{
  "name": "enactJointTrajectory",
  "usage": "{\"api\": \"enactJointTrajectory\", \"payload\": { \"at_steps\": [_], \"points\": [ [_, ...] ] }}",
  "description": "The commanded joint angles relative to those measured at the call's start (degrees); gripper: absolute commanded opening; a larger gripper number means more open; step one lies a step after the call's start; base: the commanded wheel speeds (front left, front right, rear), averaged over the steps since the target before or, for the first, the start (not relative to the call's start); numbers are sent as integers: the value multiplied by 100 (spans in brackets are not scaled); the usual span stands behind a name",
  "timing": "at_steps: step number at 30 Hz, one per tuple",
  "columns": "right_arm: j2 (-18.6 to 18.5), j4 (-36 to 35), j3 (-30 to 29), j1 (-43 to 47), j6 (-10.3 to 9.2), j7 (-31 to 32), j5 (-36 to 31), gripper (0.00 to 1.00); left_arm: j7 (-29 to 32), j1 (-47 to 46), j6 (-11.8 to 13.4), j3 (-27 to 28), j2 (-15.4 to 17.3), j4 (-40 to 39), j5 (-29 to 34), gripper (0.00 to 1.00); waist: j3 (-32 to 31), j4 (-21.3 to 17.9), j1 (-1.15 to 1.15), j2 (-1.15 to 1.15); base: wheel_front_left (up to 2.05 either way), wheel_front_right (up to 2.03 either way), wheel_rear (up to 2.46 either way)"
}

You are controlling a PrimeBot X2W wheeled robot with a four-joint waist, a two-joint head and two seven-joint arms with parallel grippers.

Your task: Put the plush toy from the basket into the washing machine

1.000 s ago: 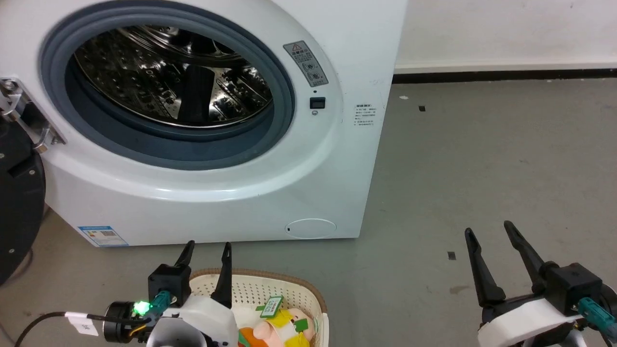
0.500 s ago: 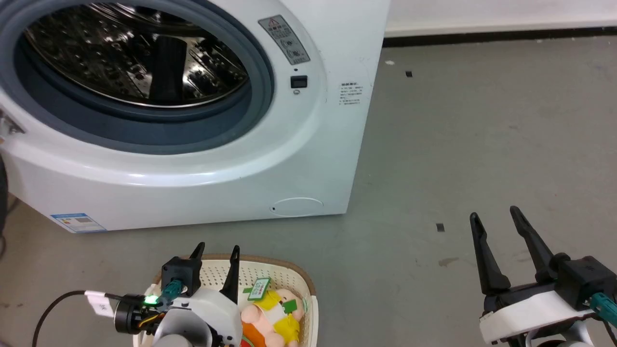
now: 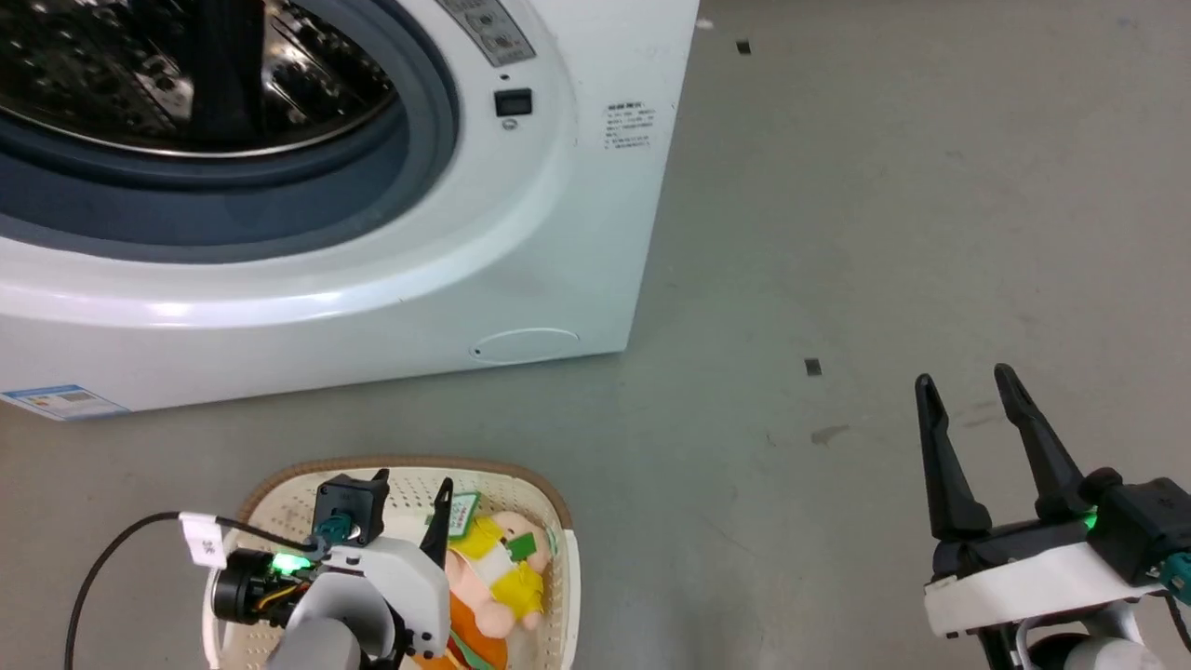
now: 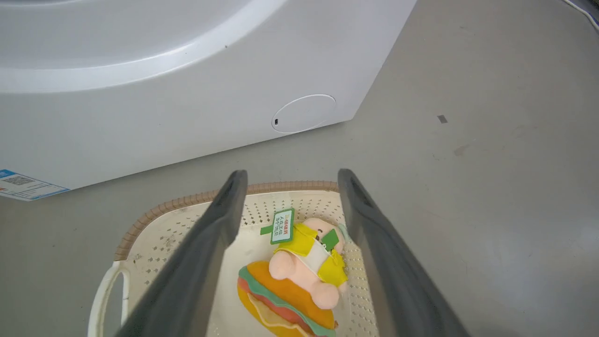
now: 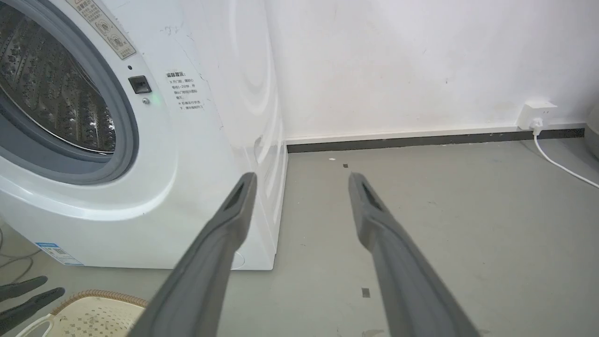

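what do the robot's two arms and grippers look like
Both the left gripper and right gripper have two long, dark, tapering fingers on a black block, a white shell behind it, a teal plug and a green light. A black cable with a white tag runs to the left wrist.

Bright even light, soft shadows, sharp

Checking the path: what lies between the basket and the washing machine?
Bare grey floor separates the basket from the washing machine, per the left wrist view.
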Motion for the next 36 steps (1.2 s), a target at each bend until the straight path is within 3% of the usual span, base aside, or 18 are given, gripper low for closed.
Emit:
{"api": "enactJointTrajectory", "payload": {
  "at_steps": [1,22,27,36],
  "points": [
    [0,-49,35,-143,-2,-72,85,100,-13,-178,-27,-83,86,195,-22,100,160,-89,-1,0,0,0,0],
    [0,-304,118,-382,-3,-310,373,100,119,-919,-186,-654,548,1690,-123,100,1113,-490,-1,0,0,0,0],
    [0,-375,159,-452,-3,-369,440,100,97,-1144,-21,-853,765,2021,-48,100,1390,-617,-1,0,0,0,0],
    [0,-517,188,-515,-3,-477,506,100,203,-1556,-53,-1178,1003,2604,-44,100,1897,-799,-1,0,0,0,0]
  ]
}}
